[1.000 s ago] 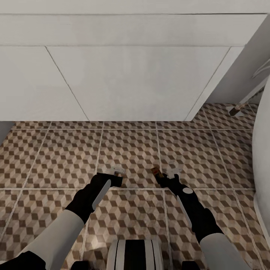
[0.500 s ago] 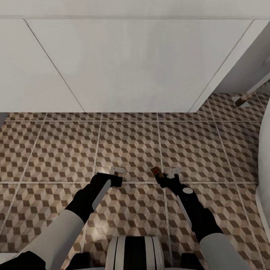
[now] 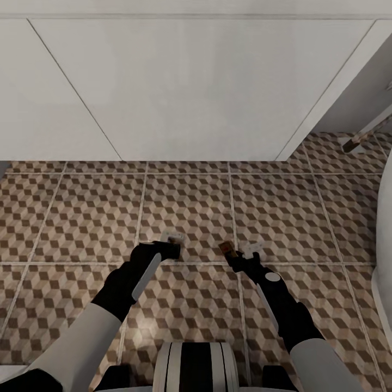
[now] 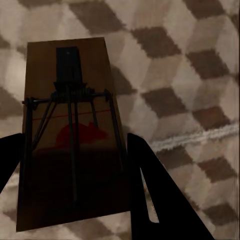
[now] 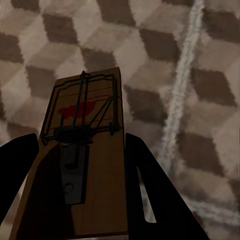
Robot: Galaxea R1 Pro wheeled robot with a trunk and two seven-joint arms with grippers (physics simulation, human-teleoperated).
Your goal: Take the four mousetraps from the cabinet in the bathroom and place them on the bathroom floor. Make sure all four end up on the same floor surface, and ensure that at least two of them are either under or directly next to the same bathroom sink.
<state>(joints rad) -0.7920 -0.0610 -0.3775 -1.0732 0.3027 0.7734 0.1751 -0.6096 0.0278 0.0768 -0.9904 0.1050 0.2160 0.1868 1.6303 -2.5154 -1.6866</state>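
My left gripper [image 3: 170, 246] is shut on a mousetrap [image 4: 67, 100], a brown wooden board with a dark wire spring and a red mark, held low over the bathroom floor [image 3: 190, 207]. In the head view this mousetrap [image 3: 172, 237] shows as a brown sliver at the fingertips. My right gripper [image 3: 233, 256] is shut on a second mousetrap [image 3: 225, 249], whose brown end sticks out ahead of the fingers. In the right wrist view that mousetrap [image 5: 90, 100] lies between the two black fingers [image 5: 150, 190], close above a grout line. The cabinet is out of view.
A white flat-fronted unit [image 3: 190, 92] runs across the far side of the cube-pattern tiles. A white rounded fixture [image 3: 384, 245] stands at the right edge, and a small brush-like object [image 3: 353, 143] lies beyond it. My base [image 3: 193, 370] sits at the near edge.
The head view has shifted, bringing the white unit closer. My left gripper has moved slightly forward over the tiles with its mousetrap. The right gripper holds its place.
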